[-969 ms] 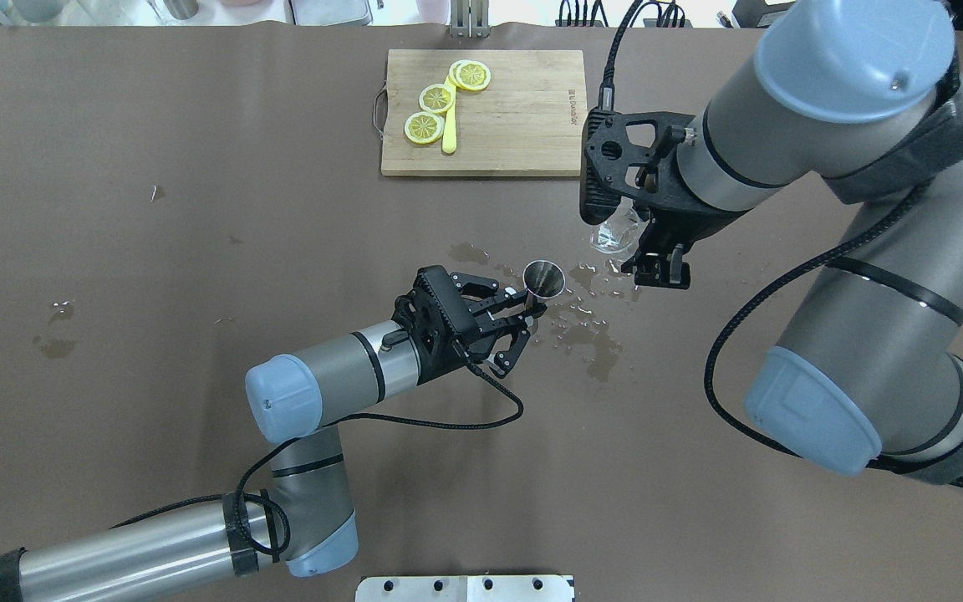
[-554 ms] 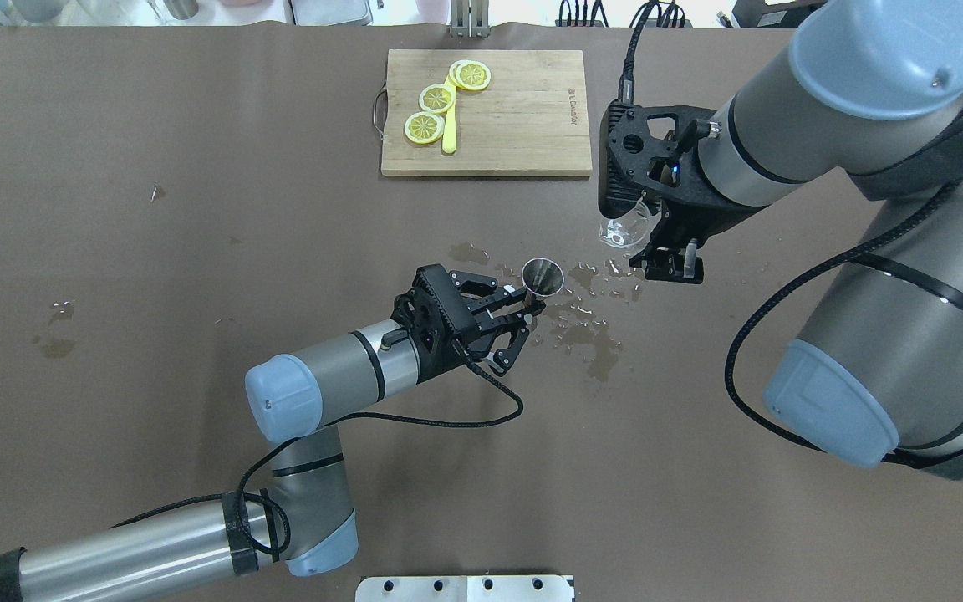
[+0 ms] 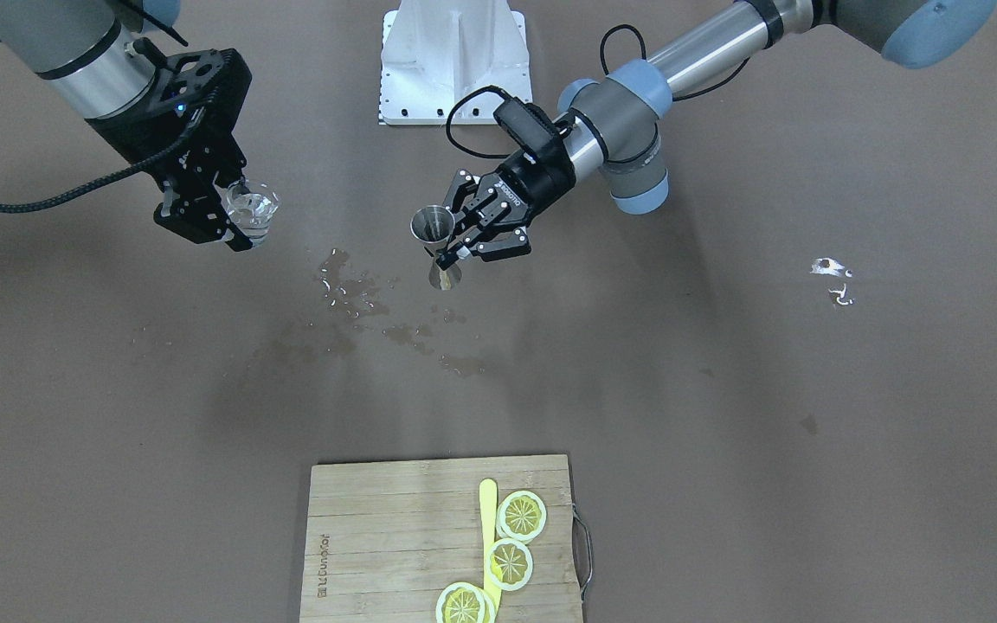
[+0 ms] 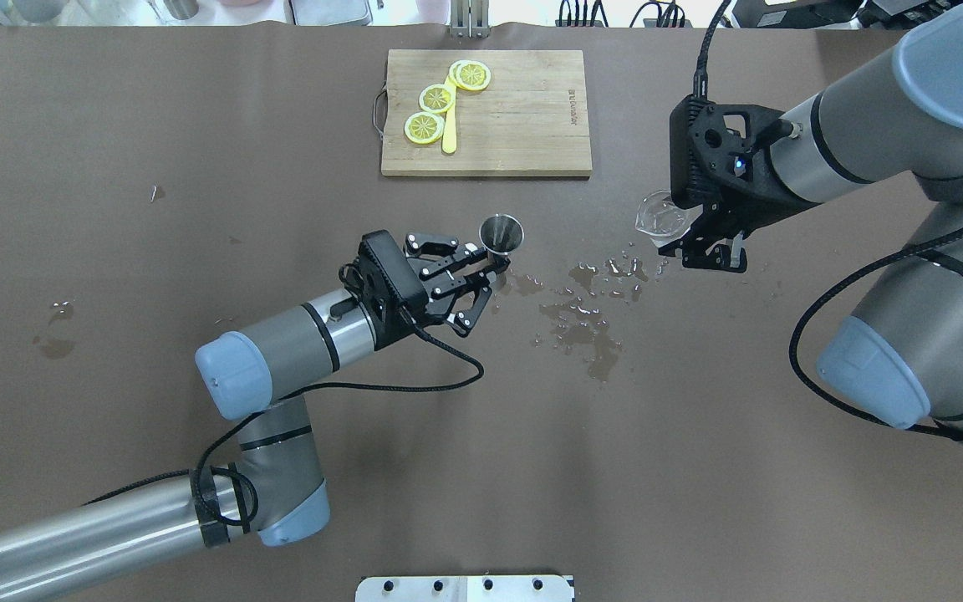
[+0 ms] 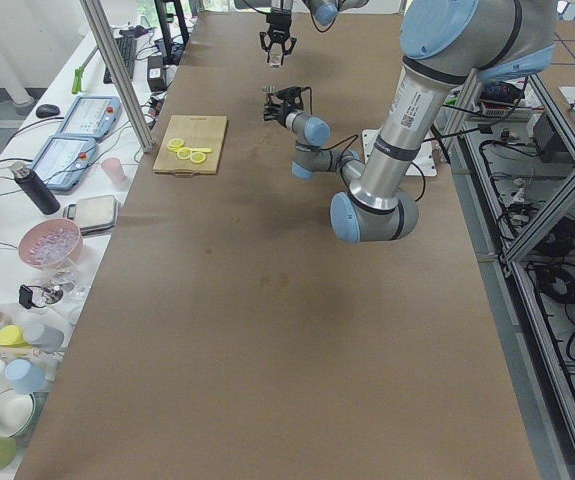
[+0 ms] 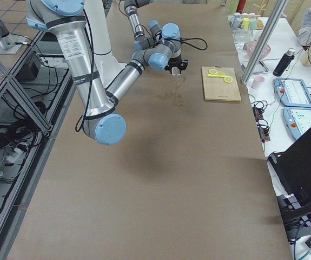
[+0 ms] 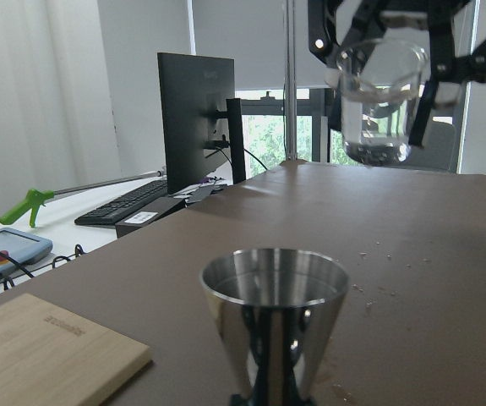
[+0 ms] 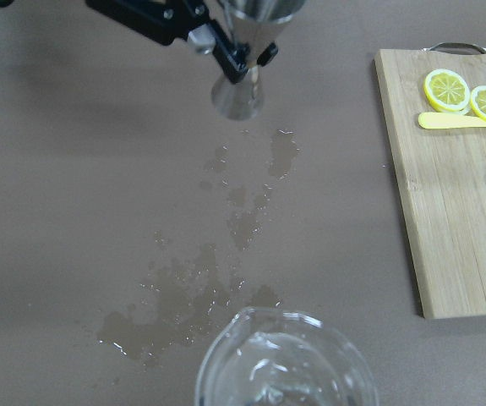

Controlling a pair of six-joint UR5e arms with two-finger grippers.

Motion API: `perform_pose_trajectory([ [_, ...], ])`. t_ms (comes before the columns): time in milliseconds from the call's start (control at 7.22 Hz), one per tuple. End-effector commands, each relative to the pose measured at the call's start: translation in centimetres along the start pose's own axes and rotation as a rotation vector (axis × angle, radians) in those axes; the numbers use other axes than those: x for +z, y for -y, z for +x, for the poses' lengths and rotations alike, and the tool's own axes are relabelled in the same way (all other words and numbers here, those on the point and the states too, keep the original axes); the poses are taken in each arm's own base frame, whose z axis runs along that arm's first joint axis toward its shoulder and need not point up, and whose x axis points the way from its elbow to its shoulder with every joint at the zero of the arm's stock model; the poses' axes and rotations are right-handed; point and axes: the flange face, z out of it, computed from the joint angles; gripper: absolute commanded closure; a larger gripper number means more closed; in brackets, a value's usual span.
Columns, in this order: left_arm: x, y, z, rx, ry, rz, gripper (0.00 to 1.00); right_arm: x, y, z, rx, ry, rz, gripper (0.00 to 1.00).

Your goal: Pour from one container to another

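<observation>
Mirror-polished metal jigger (image 7: 274, 330). Clear, glossy glass beaker (image 7: 376, 101). Smooth, matt brown tabletop (image 4: 197, 167); shiny wet patches (image 4: 586, 330) near centre. Matt, grained wood cutting board (image 4: 515, 125) at far edge.

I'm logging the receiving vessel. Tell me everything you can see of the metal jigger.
The metal jigger is shiny steel, two cones joined at a narrow waist. It is upright, mouth up, clamped at the waist by the left gripper, beside the wet patches and apart from the glass beaker. Its base is off the table; what it holds cannot be told.
</observation>
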Motion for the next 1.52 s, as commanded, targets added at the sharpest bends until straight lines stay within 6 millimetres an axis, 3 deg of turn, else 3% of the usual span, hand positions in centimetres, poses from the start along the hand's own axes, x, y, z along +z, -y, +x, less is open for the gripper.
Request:
perform_pose_trajectory([
  [0, -0.1, 1.2, -3.5, 0.023, 0.049, 0.01, 1.0, 0.6, -6.2, 3.6, 0.016, 0.02, 0.078, 1.0],
  [138, -1.1, 0.1, -4.8, 0.036, 0.067, -0.012, 1.0, 1.1, -8.9, 5.2, 0.015, 0.013, 0.108, 1.0],
  [277, -2.0, -0.6, -7.1, 0.051, 0.101, -0.029, 1.0, 1.5, -10.3, 5.4, 0.037, 0.018, 0.122, 1.0],
  [554, -4.6, -2.3, -11.9, 0.079, 0.168, -0.079, 1.0, 1.2, -10.3, 5.1, 0.139, 0.002, 0.192, 1.0],
  [831, -8.1, -4.3, -14.5, 0.087, 0.199, -0.107, 1.0, 1.4, -10.7, 5.0, 0.209, -0.009, 0.253, 1.0],
  [1108, -10.5, -5.9, -16.2, 0.097, 0.221, -0.127, 1.0, 2.5, -12.6, 5.1, 0.254, -0.014, 0.303, 1.0],
  [1385, -10.7, -5.4, -16.8, 0.098, 0.268, -0.089, 1.0, 3.5, -16.6, 3.9, 0.239, -0.015, 0.333, 1.0],
])
